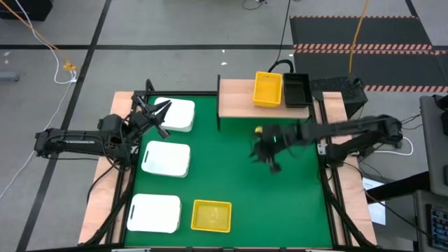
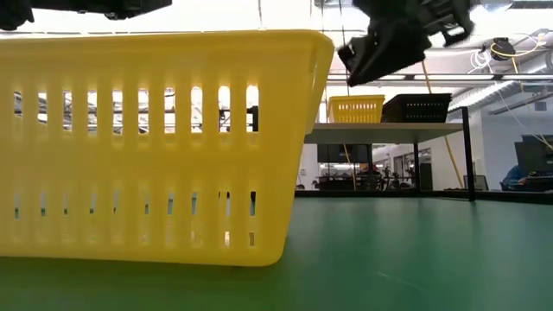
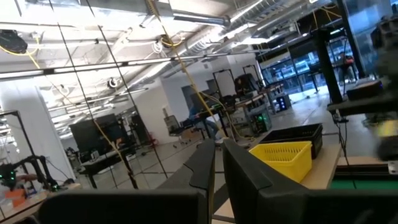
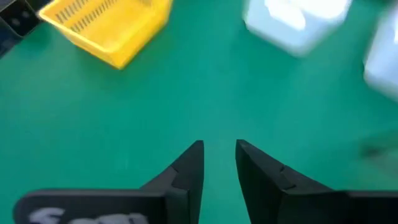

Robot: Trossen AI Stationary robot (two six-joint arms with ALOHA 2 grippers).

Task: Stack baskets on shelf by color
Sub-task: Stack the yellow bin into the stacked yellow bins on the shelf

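On the shelf [image 1: 238, 99] at the table's far edge, a yellow basket [image 1: 267, 89] and a black basket [image 1: 297, 91] stand side by side on their bottoms. Three white baskets [image 1: 175, 115] [image 1: 166, 159] [image 1: 154, 213] rest in a column along the table's left side. Another yellow basket [image 1: 211, 215] stands near the front edge and fills the low view [image 2: 155, 147]. My right gripper [image 4: 219, 144] hangs open over the bare middle of the table [image 1: 271, 155], tilted down, with nothing between its fingers. My left gripper [image 3: 219, 167] is raised by the far white basket, shut and holding nothing.
The green table top [image 1: 231, 175] is bare between the white baskets and the right edge, except for the yellow basket near the front. Black frame posts [image 1: 218, 105] stand at the shelf's left end. The shelf's left part carries nothing. Room and floor lie beyond the table.
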